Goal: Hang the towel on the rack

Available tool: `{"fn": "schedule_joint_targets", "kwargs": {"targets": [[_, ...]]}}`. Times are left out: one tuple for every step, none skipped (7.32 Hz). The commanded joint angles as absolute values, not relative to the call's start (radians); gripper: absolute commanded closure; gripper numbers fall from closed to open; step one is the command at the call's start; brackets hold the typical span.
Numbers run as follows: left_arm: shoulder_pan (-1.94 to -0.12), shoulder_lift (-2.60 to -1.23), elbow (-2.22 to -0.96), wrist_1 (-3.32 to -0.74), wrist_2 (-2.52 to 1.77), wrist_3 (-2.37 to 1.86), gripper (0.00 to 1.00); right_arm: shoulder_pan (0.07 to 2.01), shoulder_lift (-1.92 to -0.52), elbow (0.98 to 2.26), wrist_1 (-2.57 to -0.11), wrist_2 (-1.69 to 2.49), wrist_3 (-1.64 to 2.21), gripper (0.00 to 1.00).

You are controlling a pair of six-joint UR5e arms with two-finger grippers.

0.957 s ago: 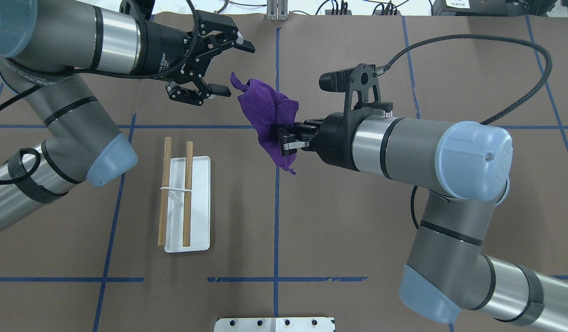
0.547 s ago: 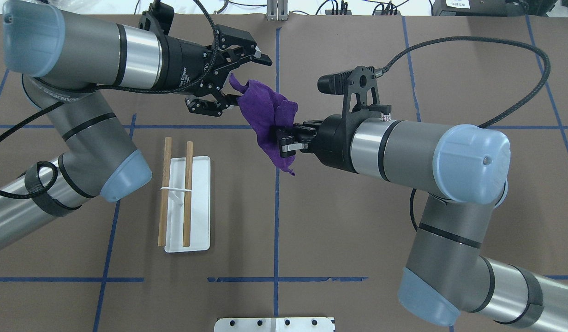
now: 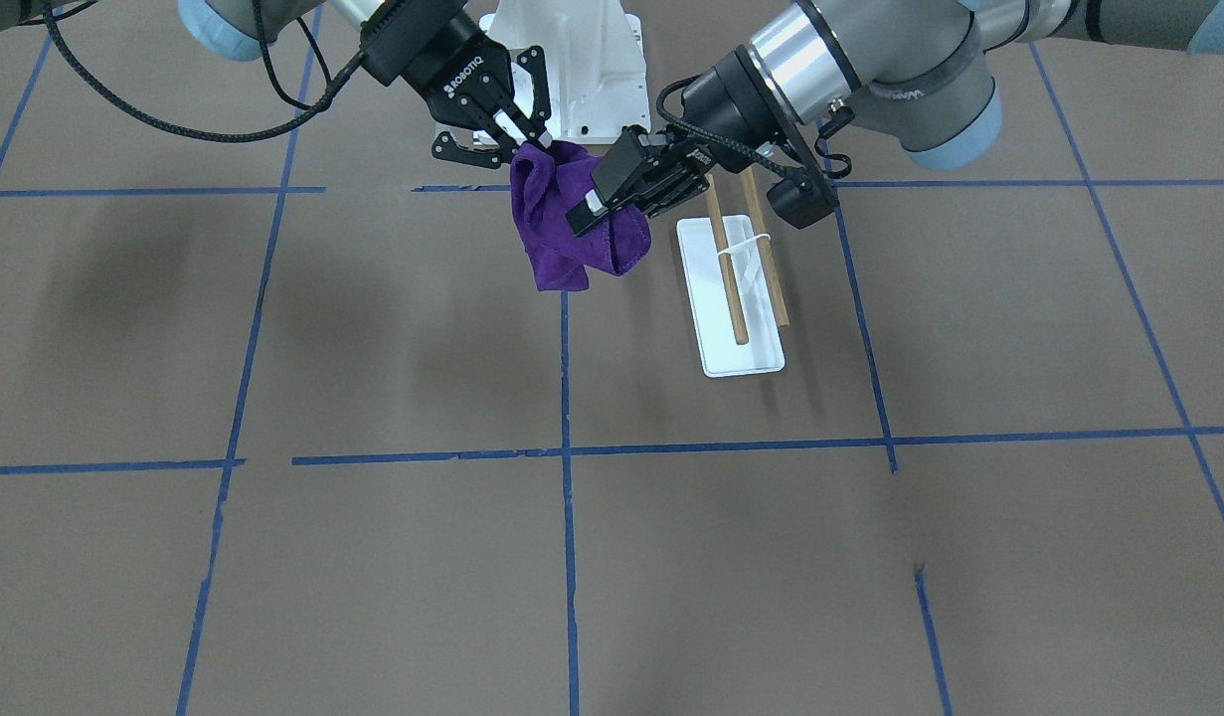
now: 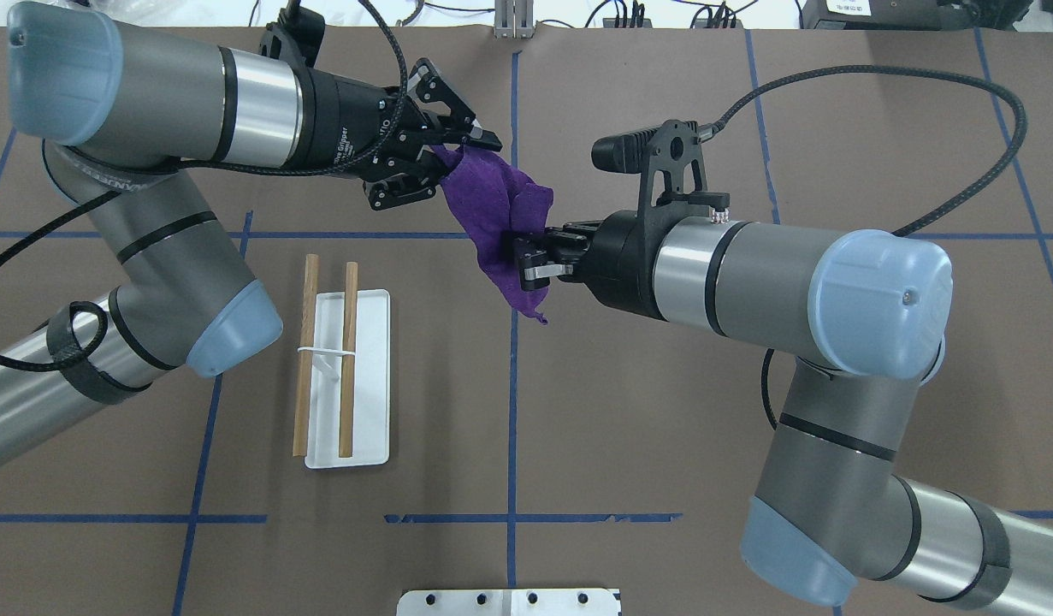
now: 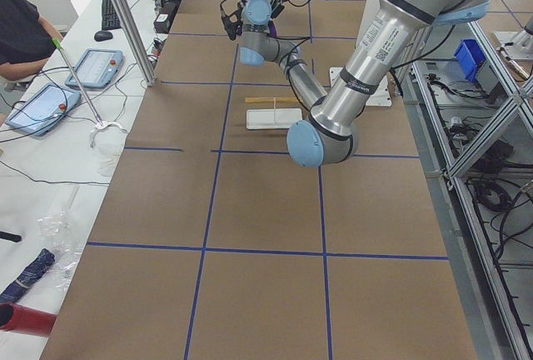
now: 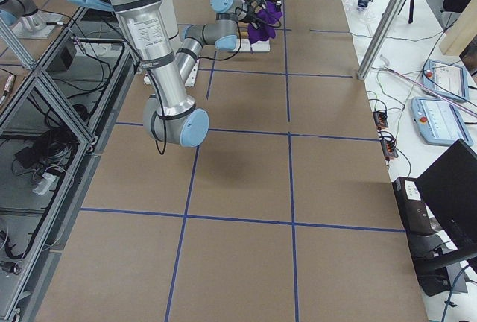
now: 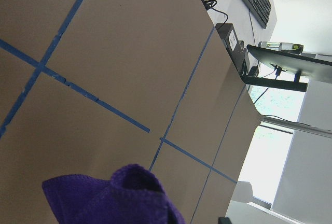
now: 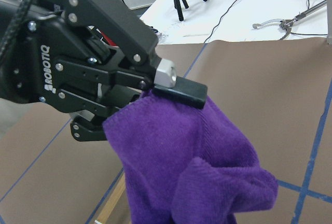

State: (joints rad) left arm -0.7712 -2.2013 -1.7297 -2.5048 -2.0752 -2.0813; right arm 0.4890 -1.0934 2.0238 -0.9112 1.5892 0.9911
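Note:
The purple towel (image 4: 494,205) hangs in the air between my two grippers, above the table. My right gripper (image 4: 530,257) is shut on its near side. My left gripper (image 4: 458,158) is closing on its far left corner; in the right wrist view one of its fingers (image 8: 179,86) presses on top of the towel (image 8: 192,162). The towel also shows at the bottom of the left wrist view (image 7: 119,198). The rack (image 4: 325,351), two wooden dowels joined by a white band on a flat white base (image 4: 370,385), stands free left of and nearer than the towel. The front view shows the towel (image 3: 572,234) just left of the rack (image 3: 739,268).
A white bolted metal pedestal (image 4: 509,601) sits at the table's near edge by the robot's base (image 3: 572,60). Blue tape lines cross the brown table cover. A black cable (image 4: 919,85) loops from the right wrist camera. A person and tablets (image 5: 83,68) are beside the table.
My left gripper moved right to the towel's far left corner and is closing on it. My right gripper kept its hold and barely moved.

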Motion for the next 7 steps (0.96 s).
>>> {"fn": "schedule_joint_targets", "kwargs": {"targets": [[-0.772,-2.198,-1.738,-2.505,-2.083,-2.074,1.00,0.489,-1.095,2.025,-0.910,1.589,0.991,1.00],[-0.772,-2.200,-1.741,-2.505,-2.083,-2.074,1.00,0.489,-1.091,2.026,-0.910,1.589,0.992,1.00],[-0.772,-2.201,-1.744,-2.505,-2.083,-2.074,1.00,0.489,-1.092,2.042,-0.913,1.591,0.996,0.27],[-0.772,-2.201,-1.744,-2.505,-2.083,-2.074,1.00,0.492,-1.103,2.054,-0.913,1.589,0.997,0.00],[-0.772,-2.203,-1.744,-2.505,-2.085,-2.074,1.00,0.495,-1.107,2.056,-0.913,1.591,0.997,0.00],[-0.772,-2.203,-1.744,-2.505,-2.083,-2.074,1.00,0.502,-1.114,2.056,-0.916,1.591,0.994,0.00],[-0.772,-2.203,-1.744,-2.507,-2.083,-2.074,1.00,0.503,-1.159,2.075,-0.917,1.592,0.993,0.00]]}}
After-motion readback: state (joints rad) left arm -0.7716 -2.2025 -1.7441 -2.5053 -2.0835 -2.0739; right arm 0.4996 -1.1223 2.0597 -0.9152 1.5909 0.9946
